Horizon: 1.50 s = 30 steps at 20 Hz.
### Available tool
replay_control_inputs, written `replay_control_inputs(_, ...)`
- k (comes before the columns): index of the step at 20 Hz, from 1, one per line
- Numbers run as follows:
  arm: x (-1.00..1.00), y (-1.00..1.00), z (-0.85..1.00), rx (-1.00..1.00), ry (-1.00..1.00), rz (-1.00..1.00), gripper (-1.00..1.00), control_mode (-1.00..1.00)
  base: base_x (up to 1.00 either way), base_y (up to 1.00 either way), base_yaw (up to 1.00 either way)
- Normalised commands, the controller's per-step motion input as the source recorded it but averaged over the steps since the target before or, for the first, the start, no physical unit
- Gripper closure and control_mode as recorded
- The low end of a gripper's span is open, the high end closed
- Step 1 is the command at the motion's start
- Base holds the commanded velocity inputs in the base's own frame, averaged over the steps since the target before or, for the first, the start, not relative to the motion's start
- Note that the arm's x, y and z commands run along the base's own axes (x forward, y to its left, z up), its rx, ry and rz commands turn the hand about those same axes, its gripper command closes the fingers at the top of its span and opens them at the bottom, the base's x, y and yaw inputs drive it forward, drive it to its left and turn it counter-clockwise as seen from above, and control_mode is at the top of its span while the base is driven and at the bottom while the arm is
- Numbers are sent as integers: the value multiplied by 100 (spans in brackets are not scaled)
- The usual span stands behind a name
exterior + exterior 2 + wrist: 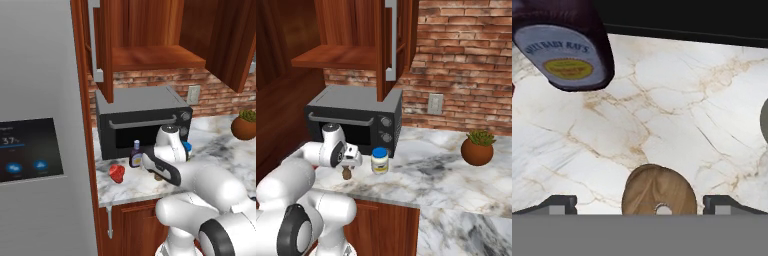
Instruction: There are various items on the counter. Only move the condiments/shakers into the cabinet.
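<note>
Pincer (640, 205) hung directly over the brown pepper mill (658, 190), its two tips spread wide to either side of the mill's rounded top and touching nothing, so it was released and held no load. In the right base view the mill (346, 173) stood upright on the counter (456, 180) just below the hand, near the front edge. The main risk, as I judged it, lay in the descent: the mill was narrow and stood close to the edge, so a tip landing on its top rather than beside it could tip it over or push it off the counter. The dark sauce bottle (135, 154) stood just left of the mill and a little farther back, near enough that a wide-spread tip or a sideways correction might knock it. The blue-lidded jar (379, 160) sat close on the right, and the red lumpy object (117, 173) lay farther left, well apart. Above, the cabinet (150, 57) had its doors swung open over the black microwave (142, 122); a lift straight up could catch the mill on the microwave or the shelf edge.
</note>
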Motion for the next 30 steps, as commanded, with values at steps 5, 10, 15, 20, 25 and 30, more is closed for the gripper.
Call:
replay_control_inputs(5, 3, -9, -14, 0, -8, 0, -100, -100, 0, 0, 0)
replay_control_inputs(10, 0, -6, -3, 0, -3, 0, 100, -100, 0, 0, 0)
replay_control_inputs(15, 0, 0, 0, 0, 0, 0, 100, -100, 0, 0, 0)
replay_control_inputs(20, -14, 0, 13, 0, -9, 0, 100, -100, 0, 0, 0)
replay_control_inputs(25, -29, 0, 88, 0, -32, 0, 100, -100, 0, 0, 0)
replay_control_inputs(30, -23, 0, 100, 0, -41, 0, 100, -100, 0, 0, 0)
